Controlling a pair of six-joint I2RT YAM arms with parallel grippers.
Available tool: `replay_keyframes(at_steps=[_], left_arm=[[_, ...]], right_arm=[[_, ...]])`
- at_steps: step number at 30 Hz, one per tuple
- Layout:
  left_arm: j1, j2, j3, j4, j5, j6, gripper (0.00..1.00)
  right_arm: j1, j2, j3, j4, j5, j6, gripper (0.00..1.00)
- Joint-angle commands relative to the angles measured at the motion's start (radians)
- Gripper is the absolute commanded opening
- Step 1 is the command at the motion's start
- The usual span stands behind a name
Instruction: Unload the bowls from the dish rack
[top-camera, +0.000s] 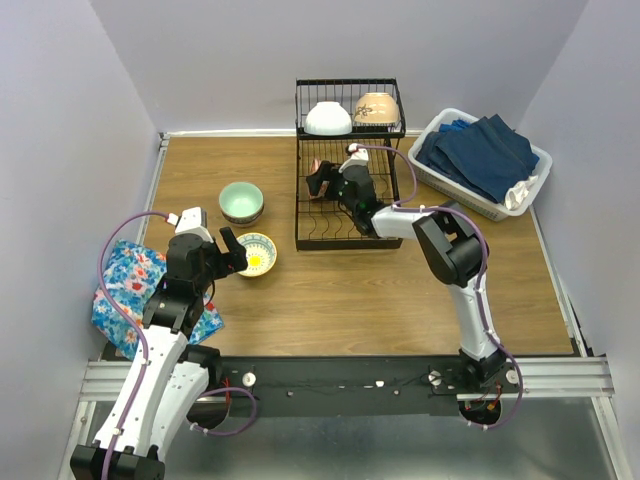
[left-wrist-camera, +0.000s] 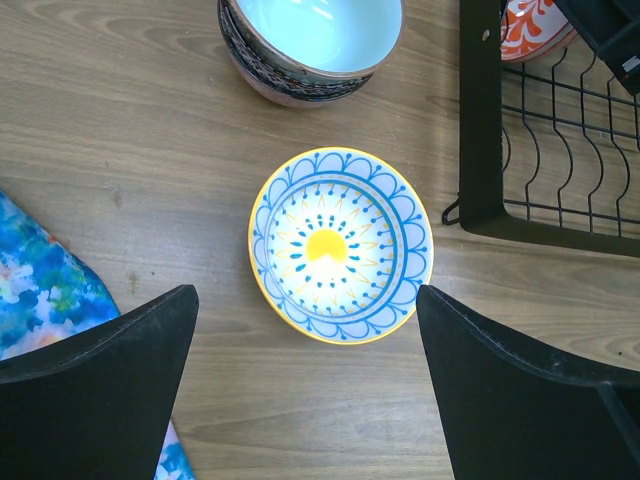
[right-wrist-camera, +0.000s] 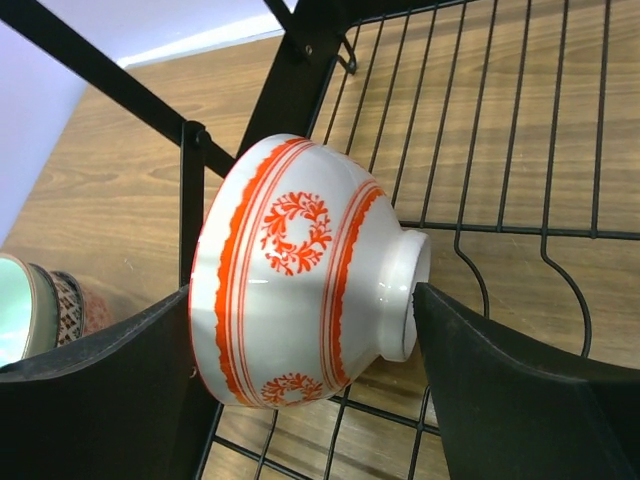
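Observation:
A red/orange-patterned white bowl (right-wrist-camera: 300, 270) lies on its side at the left edge of the black wire dish rack's lower tray (right-wrist-camera: 300, 80). My right gripper (right-wrist-camera: 302, 300) is closing on it, one finger at its rim, the other at its foot; both also show in the top view (top-camera: 320, 180). A white bowl (top-camera: 328, 119) and a beige bowl (top-camera: 376, 109) sit upside down on the raised shelf. A mint-green bowl (top-camera: 241, 201) and a blue-and-yellow bowl (left-wrist-camera: 340, 245) stand on the table. My left gripper (left-wrist-camera: 305, 340) is open and empty just left of the blue-and-yellow bowl.
A white plastic basket (top-camera: 487, 160) of blue cloths stands right of the rack (top-camera: 330, 235). A blue floral cloth (top-camera: 130, 290) lies at the table's left near edge under my left arm. The rack's left frame (left-wrist-camera: 480, 150) is close to the right of the blue-and-yellow bowl.

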Motion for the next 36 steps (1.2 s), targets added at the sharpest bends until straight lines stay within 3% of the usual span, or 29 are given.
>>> replay_keyframes(at_steps=[1,9,13,25,36], left_arm=[[-0.002,-0.003,-0.007,0.017,0.012,0.018,0.99],[-0.002,-0.017,-0.008,0.021,0.012,0.018,0.99],[-0.002,-0.023,-0.011,0.026,0.01,0.016,0.99],[-0.002,-0.04,-0.014,0.029,0.006,0.013,0.99],[-0.002,-0.011,-0.019,0.07,0.035,0.001,0.99]], right_arm=[[-0.002,0.015,0.036,-0.014,-0.051,-0.03,0.85],[-0.002,-0.039,0.007,-0.021,-0.055,-0.091,0.48],[0.001,-0.075,-0.013,-0.033,-0.015,-0.128,0.34],[0.021,-0.207,-0.1,-0.09,0.145,-0.194,0.29],[0.019,-0.456,-0.311,-0.12,0.09,-0.027,0.29]])
